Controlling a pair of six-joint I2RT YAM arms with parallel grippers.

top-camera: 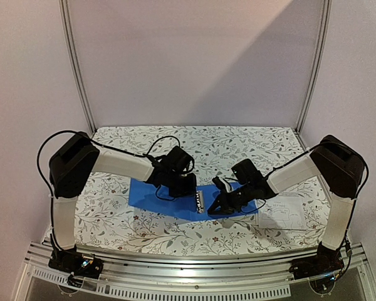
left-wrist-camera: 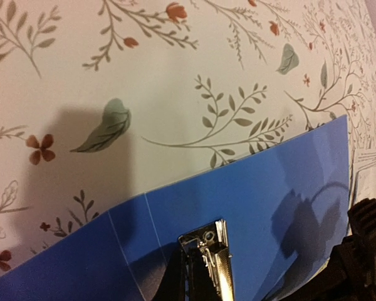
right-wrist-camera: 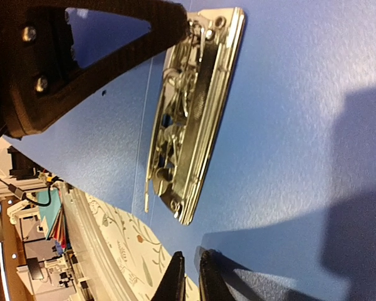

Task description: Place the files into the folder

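Paper (top-camera: pixel 282 212) is not in yet: your white sheet lies flat on the table (top-camera: pixel 113 216) at the right, just beside the right edge of the folder (top-camera: pixel 147 193) and partly under your right forearm. The blue folder lies open and flat in the middle of the table, inside face up, with its metal clip (top-camera: pixel 198 200) near the spine.

Your left gripper (top-camera: pixel 187 185) reaches in from the left with its fingers closed and the tip set against one end of the clip. Whether they pinch the lever or only press on it, you cannot tell from these views. Your right gripper (top-camera: pixel 220 202) hovers low over the right-hand cover, just right of the clip. Its fingers are nearly together, with a thin slit between them, gripping nothing.

You look to be at the clip step: getting it raised so a sheet can pass under. The next move calls for a firm hold on the lever with the left gripper while the right one goes left to the clip. That sheet is thin and lies flat, so expect to lift an edge or corner before you can pinch it. Then slide it left, squarely under the clip.
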